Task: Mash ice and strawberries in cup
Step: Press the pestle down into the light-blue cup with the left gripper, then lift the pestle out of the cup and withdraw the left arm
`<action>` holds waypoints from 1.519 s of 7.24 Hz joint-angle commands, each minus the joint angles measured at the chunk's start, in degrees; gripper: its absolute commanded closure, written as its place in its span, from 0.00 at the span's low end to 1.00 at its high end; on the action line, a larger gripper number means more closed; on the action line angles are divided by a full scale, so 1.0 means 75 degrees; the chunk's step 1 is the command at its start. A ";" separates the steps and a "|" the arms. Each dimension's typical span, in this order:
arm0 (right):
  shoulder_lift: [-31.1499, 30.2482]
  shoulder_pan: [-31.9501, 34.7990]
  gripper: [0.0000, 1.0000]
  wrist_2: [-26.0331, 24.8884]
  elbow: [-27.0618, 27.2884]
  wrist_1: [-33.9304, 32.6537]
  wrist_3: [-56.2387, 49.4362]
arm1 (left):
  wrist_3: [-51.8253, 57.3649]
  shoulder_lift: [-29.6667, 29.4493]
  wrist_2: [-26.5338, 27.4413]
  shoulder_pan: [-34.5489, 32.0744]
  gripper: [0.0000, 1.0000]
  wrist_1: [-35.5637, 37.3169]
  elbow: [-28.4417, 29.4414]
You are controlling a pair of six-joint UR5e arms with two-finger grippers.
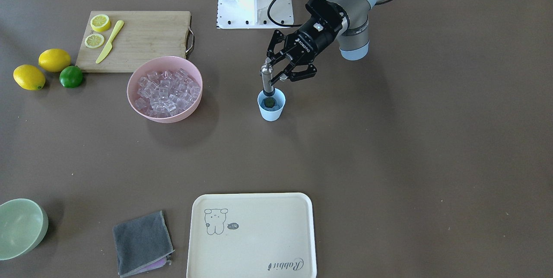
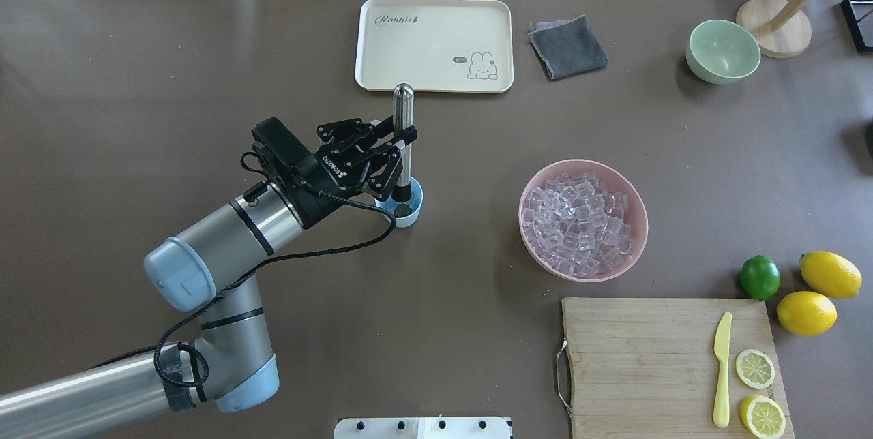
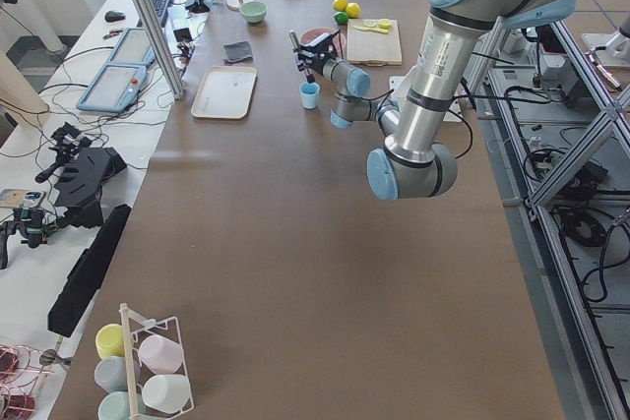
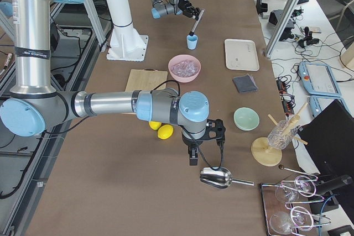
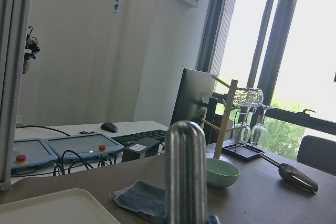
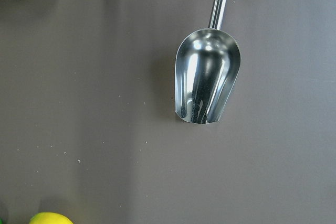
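**Muddler held just above cup: mashing step in hand**

The left gripper [image 2: 399,146] is clenched on the shaft of a brushed-steel cylindrical muddler [image 2: 402,112]. Its fingers close on either side at about mid-length, and the tool stands nearly upright.

The muddler's black lower tip hovers just above the mouth of the small light blue tapered plastic cup [image 2: 412,218], which stands free and unheld directly below the gripper. At the cup's bottom the strawberry [image 1: 268,102] shows only as a small dark green patch, judged to be its leafy top; no red is visible. Whether any ice lies in the cup cannot be told.

Further right, the clear glassy ice cubes [image 2: 580,224] lie heaped in a round pink plastic bowl [image 2: 524,210], well apart from the cup.

Beyond that, the right gripper [image 4: 192,158] hangs over a polished steel scoop [image 6: 207,85]. It is open.

Assessment: the mashing stroke is the step in hand, with the tip just above the cup.

The next move calls for a straight downward press along the cup's axis, tip kept central. The cup looks light and nothing steadies it, so a sideways load could slide or tip it.
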 commanded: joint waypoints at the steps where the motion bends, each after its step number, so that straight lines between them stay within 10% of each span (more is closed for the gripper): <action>1: -0.0002 0.0007 0.00 -0.0025 -0.0042 0.0012 -0.0012 | -0.0334 0.0213 -0.1591 -0.1128 1.00 0.2540 -0.1615; 3: -0.0119 0.0089 0.00 -0.0014 0.0039 0.0012 -0.0012 | -0.1344 0.0285 -0.4066 -0.2935 1.00 0.4427 -0.1848; 7: -0.0108 0.0089 0.00 0.0010 0.0063 0.0000 -0.0012 | -0.1919 0.0987 -0.6732 -0.3878 1.00 0.8455 -0.1661; 11: -0.0049 0.0089 0.00 0.0045 0.0133 0.0000 -0.0012 | -0.1558 0.2846 -0.8564 -0.5716 1.00 0.9519 -0.0736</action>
